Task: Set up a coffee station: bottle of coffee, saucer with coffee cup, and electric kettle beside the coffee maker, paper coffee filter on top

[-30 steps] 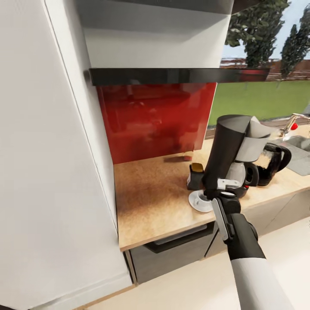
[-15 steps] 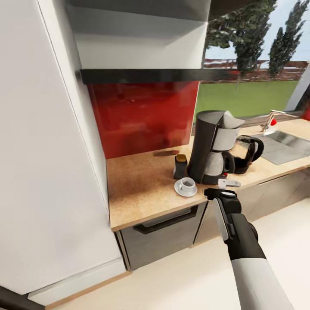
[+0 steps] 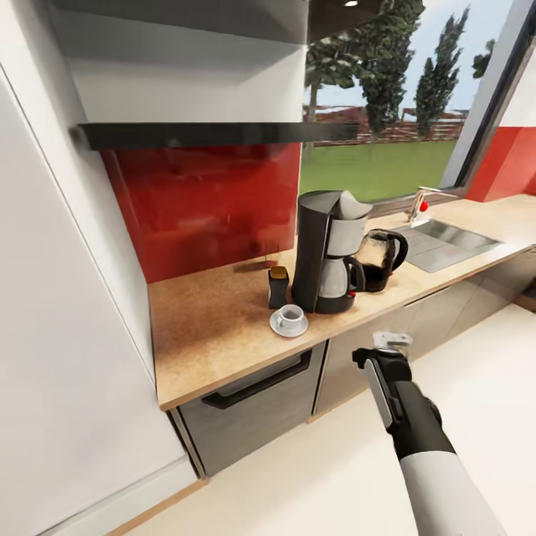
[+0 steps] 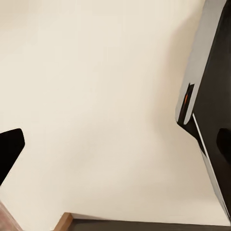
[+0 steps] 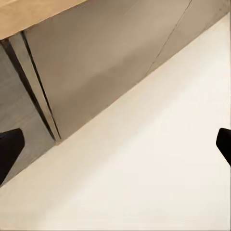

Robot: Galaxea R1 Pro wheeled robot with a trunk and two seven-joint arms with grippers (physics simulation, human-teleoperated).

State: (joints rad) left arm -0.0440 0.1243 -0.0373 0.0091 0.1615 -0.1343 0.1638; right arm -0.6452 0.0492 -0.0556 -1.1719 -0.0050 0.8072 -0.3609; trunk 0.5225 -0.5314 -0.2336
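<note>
Where worktop (image 3: 216, 327) runs, one cup (image 3: 290, 317), one kettle (image 3: 381, 259).

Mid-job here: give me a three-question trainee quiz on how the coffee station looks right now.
1. True or false: the coffee cup sits on the saucer.
2. Which item stands on the sink side of the coffee maker? A) the bottle of coffee B) the electric kettle C) the saucer
3. Fill in: the white paper coffee filter rests on top of the ____.

Key: 1 true. 2 B. 3 coffee maker. All five items are on the kitchen countertop; the right gripper hangs over the floor, jaws open and empty.
</note>
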